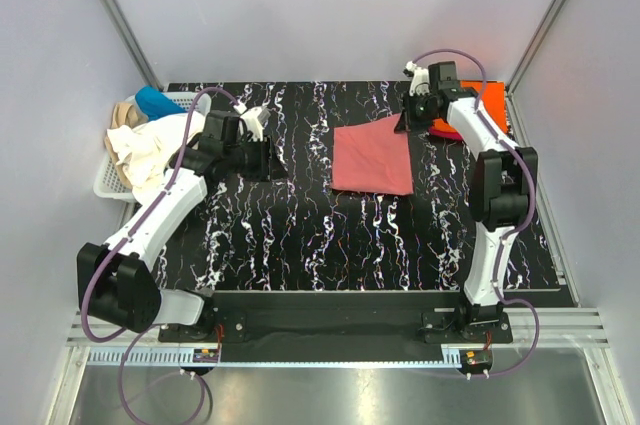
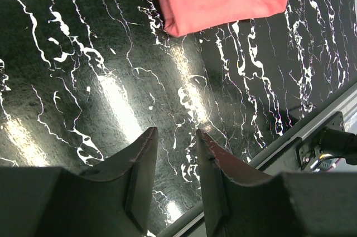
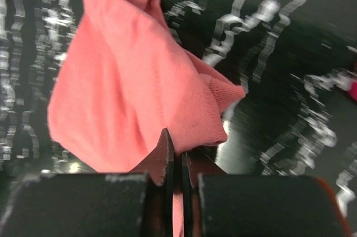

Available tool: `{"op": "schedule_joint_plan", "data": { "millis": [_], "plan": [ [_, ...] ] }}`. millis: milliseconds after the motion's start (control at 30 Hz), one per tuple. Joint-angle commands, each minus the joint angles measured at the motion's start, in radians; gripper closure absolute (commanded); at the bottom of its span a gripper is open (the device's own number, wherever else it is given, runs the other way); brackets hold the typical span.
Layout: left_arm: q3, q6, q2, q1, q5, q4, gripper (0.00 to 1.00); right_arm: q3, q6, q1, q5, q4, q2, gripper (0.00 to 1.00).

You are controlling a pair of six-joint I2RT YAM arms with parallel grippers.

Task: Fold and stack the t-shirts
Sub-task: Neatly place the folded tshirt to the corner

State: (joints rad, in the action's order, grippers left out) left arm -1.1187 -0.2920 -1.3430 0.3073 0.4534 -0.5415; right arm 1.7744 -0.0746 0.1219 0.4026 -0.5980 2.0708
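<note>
The pink tee (image 1: 372, 155) lies folded near the middle of the tabletop (image 1: 300, 235). Its far right corner is lifted by the right gripper (image 3: 174, 143), whose jaws are pressed together on a bunch of cloth. The left gripper (image 2: 175, 136) hovers to the tee's left, jaws spread and empty.

The step looks like moving the tee onto the orange stack (image 1: 495, 103) just behind the right arm. With only one corner held, the folds would likely fall open on a high lift. A low drag, or a second pinch by the left gripper on the near left edge, should keep it square. It should land flush on the stack before the jaws let go.

More tees (image 1: 150, 145) sit in the basket (image 1: 108, 185), so the task seems well short of done.
</note>
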Motion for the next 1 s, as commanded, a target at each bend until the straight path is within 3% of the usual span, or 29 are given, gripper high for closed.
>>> {"op": "schedule_joint_plan", "data": {
  "millis": [0,233,467,833,967],
  "plan": [
    [0.003,0.007,0.038,0.016,0.019,0.035,0.62,0.057,-0.097,-0.033,-0.129,-0.075,-0.084,1.00],
    [0.005,0.007,0.033,0.035,0.027,0.035,0.61,0.016,-0.191,-0.056,-0.396,-0.022,-0.192,1.00],
    [0.002,0.005,-0.033,0.041,0.056,0.032,0.60,0.114,-0.226,-0.099,-0.430,0.000,-0.161,1.00],
    [-0.018,0.025,-0.094,0.039,0.036,0.003,0.59,0.249,-0.269,-0.240,-0.265,-0.022,-0.118,1.00],
    [-0.024,0.025,-0.111,0.039,0.041,-0.003,0.59,0.315,-0.294,-0.268,-0.211,-0.002,-0.032,1.00]
  ]
}}
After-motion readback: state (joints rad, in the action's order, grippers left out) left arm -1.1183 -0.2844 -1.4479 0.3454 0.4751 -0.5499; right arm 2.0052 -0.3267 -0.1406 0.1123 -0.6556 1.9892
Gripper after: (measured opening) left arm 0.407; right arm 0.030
